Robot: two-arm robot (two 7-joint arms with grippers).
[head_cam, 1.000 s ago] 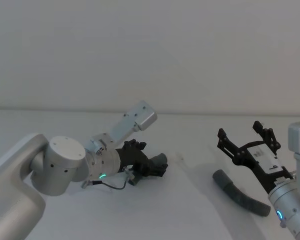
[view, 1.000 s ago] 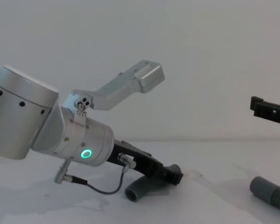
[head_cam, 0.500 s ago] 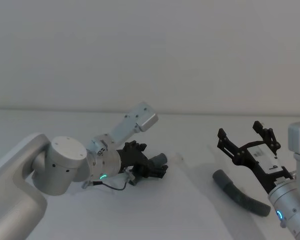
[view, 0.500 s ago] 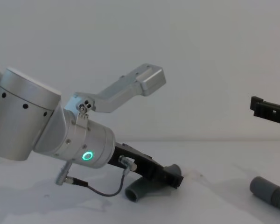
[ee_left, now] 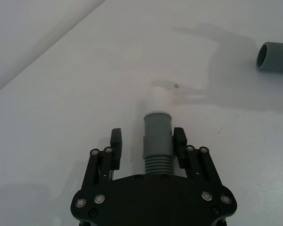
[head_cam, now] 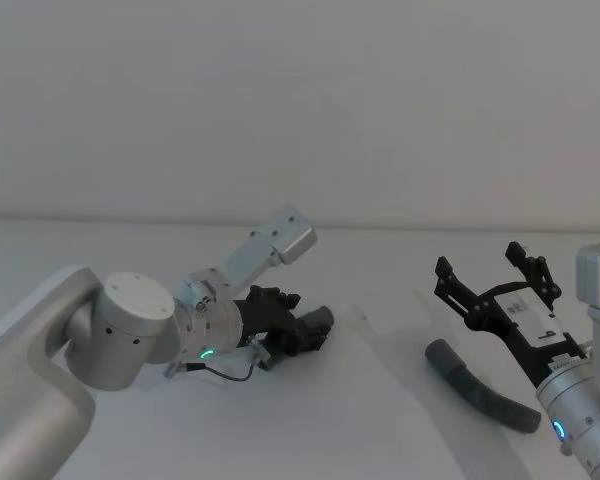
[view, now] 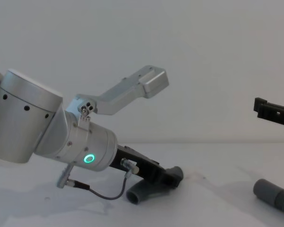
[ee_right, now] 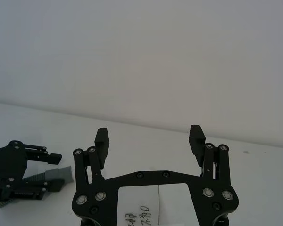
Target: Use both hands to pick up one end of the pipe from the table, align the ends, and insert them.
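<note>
Table, pipe tip twd right

**Desk**: plain matte white. Wall behind the desk: flat pale grey.

**Short pipe piece**: dark grey, ribbed in close rings. Its cuff is smooth mid grey and its tip the same grey.

**Second pipe piece**, on the desk: dark grey, ribbed. Its open cuff is smooth grey, darker inside the mouth.

**Left end effector**: black, dotted with silver screw heads. The left wrist is silver, with a green ring light and a thin dark grey cable.

**Right end effector**: black, with silver screw heads and a white label bearing dark handwriting. The right wrist is silver, with a small blue light.
</note>
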